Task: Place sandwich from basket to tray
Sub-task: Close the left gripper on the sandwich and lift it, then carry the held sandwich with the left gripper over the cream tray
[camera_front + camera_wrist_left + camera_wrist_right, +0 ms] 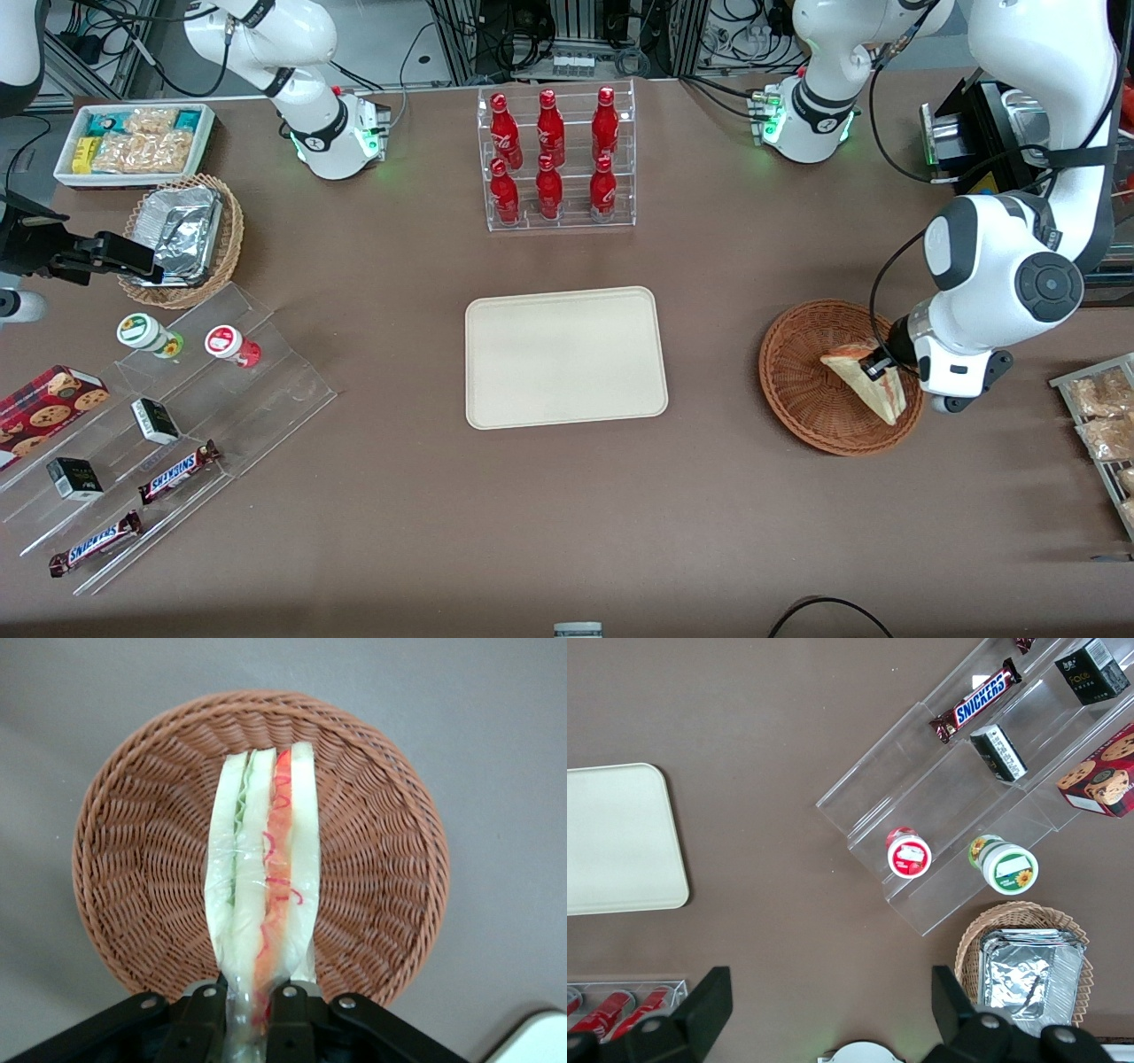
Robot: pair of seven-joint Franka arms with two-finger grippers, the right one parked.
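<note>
The gripper (pixel 247 1005) is pinched on one end of the sandwich (pixel 262 895), which hangs over the basket (pixel 133 859); the soft wedge could sag or slip free on the way to the tray (pixel 565 356)

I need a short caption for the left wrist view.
Black claw shut on triangular white-bread sandwich above round reddish-brown wicker basket.

Gripper (pixel 879 367) fingers pinching sandwich (pixel 866 383) in basket (pixel 802 390).
</note>
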